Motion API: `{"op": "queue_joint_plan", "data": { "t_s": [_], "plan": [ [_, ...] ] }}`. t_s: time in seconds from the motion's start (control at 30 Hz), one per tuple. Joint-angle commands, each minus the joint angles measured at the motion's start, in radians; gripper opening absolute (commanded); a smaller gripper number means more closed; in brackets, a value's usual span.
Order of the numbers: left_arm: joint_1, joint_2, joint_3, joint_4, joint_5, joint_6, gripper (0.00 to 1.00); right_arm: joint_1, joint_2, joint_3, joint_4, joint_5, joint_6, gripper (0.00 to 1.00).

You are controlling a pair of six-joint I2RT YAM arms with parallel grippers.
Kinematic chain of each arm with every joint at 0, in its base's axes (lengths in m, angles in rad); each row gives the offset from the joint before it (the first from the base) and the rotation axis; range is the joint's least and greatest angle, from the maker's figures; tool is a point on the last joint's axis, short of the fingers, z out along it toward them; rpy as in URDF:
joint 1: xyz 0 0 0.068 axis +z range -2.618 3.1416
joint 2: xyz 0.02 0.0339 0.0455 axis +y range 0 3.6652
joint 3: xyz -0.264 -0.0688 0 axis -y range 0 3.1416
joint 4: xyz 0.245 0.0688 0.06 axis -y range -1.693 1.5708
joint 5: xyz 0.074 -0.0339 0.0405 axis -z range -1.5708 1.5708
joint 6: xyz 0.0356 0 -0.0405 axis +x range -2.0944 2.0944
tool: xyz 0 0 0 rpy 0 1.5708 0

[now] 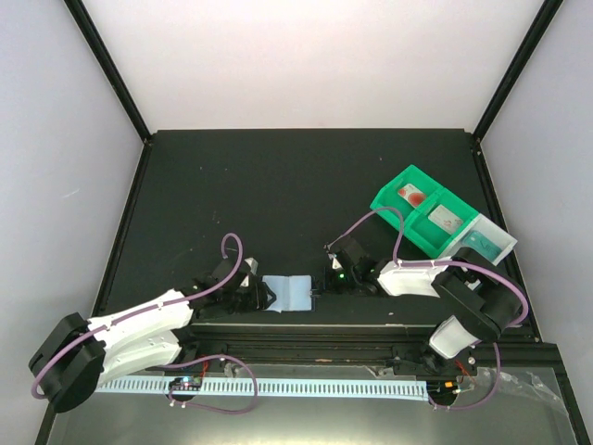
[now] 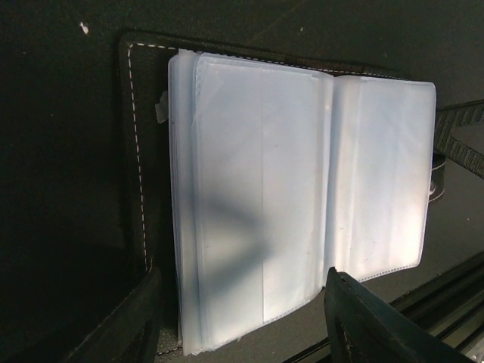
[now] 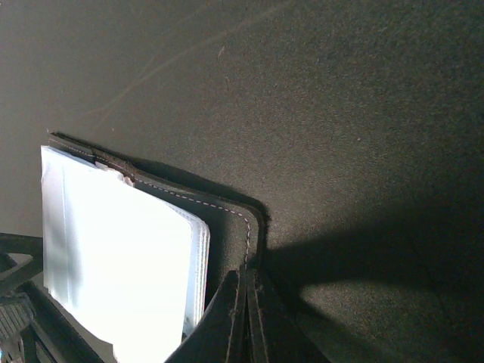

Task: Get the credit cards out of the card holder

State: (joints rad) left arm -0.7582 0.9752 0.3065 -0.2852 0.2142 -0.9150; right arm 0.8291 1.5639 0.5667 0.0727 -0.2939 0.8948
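The card holder (image 1: 287, 294) lies open on the counter (image 1: 278, 185) near the front edge, between the two arms. Its clear pockets face up and, as far as the left wrist view shows, no card sits in the top leaves. Three credit cards (image 1: 410, 197) lie well apart from it: a white one with red marks and a pale grey one in the green tray, and a teal one in the white bin beside it. The left fingers (image 2: 363, 325) are spread wide, one on each side of the stack of pockets, gripping nothing. The right fingers (image 3: 227, 325) are pressed together at the edge of the black cover; whether a sliver of it is caught between them I cannot tell. The job looks close to done, so the step in hand is likely a check of the lower leaves. To do it well, the right side should pin the cover flat while the left lifts one leaf at a time — thin plastic clings, so a slow peel from the free edge beats grabbing the whole stack, which would drag the holder.
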Motion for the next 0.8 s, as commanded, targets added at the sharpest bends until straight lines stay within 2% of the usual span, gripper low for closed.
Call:
{"op": "queue_joint_plan", "data": {
  "t_s": [0.0, 0.17, 0.37, 0.6, 0.77],
  "plan": [
    [0.003, 0.002, 0.009, 0.039, 0.008, 0.011, 0.61, 0.012, 0.001, -0.025, -0.036, 0.016, 0.008, 0.01],
    [0.003, -0.037, 0.034, -0.025, -0.016, 0.008, 0.67, 0.013, -0.012, -0.028, -0.04, 0.024, 0.009, 0.01],
    [0.003, -0.05, 0.027, 0.017, 0.028, -0.006, 0.72, 0.012, -0.015, -0.038, -0.028, 0.023, 0.023, 0.01],
    [0.002, 0.002, 0.003, 0.068, 0.053, -0.013, 0.73, 0.013, -0.01, -0.037, -0.025, 0.022, 0.027, 0.01],
    [0.003, 0.008, -0.016, 0.114, 0.072, -0.023, 0.64, 0.014, 0.006, -0.036, -0.016, 0.014, 0.03, 0.01]
  ]
}}
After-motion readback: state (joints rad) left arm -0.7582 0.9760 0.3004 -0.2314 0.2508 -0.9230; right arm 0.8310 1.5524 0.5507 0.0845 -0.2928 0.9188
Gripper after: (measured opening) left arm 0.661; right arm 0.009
